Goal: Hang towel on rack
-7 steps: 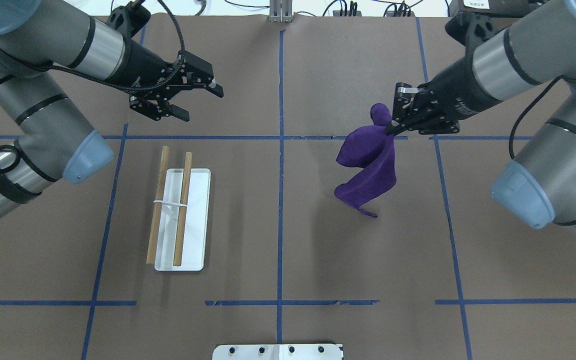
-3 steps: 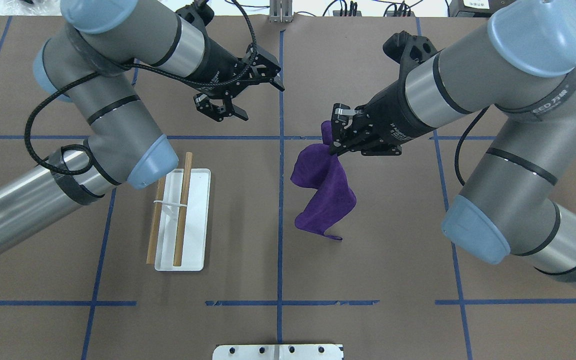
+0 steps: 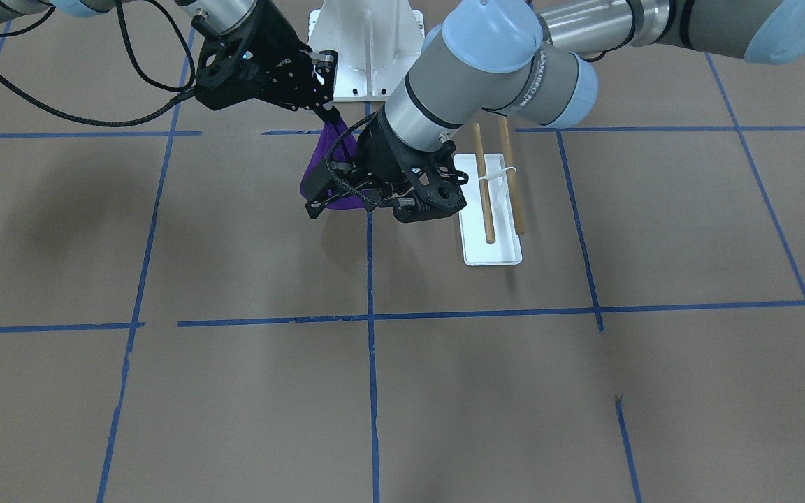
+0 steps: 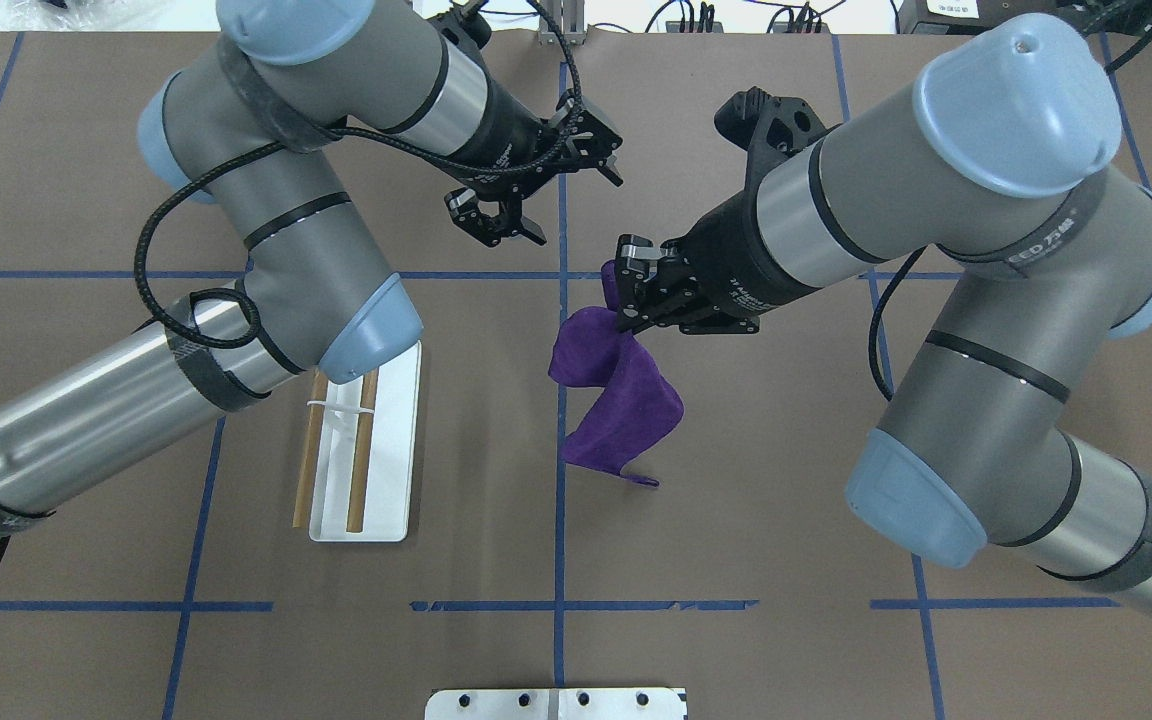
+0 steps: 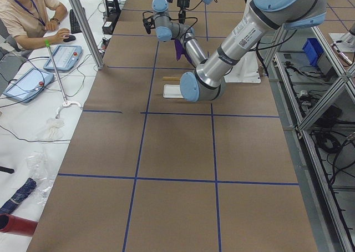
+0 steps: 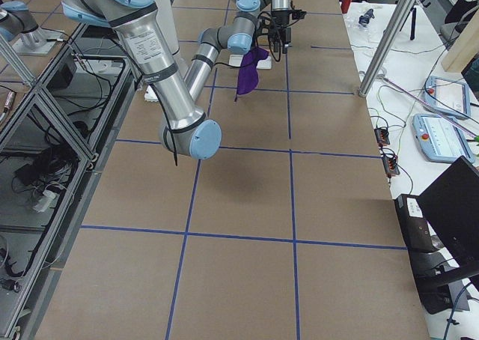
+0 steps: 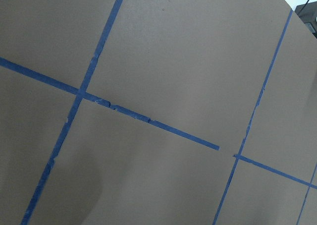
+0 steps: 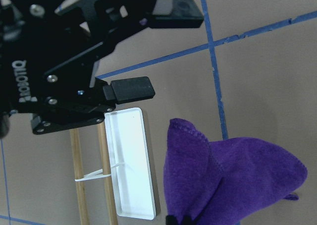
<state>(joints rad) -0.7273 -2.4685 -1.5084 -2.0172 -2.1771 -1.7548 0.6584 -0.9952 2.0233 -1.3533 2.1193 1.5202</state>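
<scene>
My right gripper (image 4: pixel 626 315) is shut on the top of the purple towel (image 4: pixel 621 405), which hangs twisted above the table near the centre line. It also shows in the front view (image 3: pixel 329 115), with the towel (image 3: pixel 327 157) below it. My left gripper (image 4: pixel 576 205) is open and empty, a little beyond and left of the held corner; in the right wrist view (image 8: pixel 158 49) its fingers (image 8: pixel 131 88) spread above the towel (image 8: pixel 233 178). The rack (image 4: pixel 386 450), a white base with two wooden dowels (image 4: pixel 361 460), stands at left, partly under my left arm's elbow.
A white bolted pedestal (image 3: pixel 367 42) stands at the robot's side of the table, and its plate (image 4: pixel 556 703) shows at the overhead view's bottom edge. Blue tape lines (image 7: pixel 148 121) cross the brown table. An operator (image 5: pixel 28 16) sits beyond the table's far side.
Both arms have swung toward the centre line. My right gripper has carried the towel to the left. My left gripper has moved right, close to the held corner, still open.
</scene>
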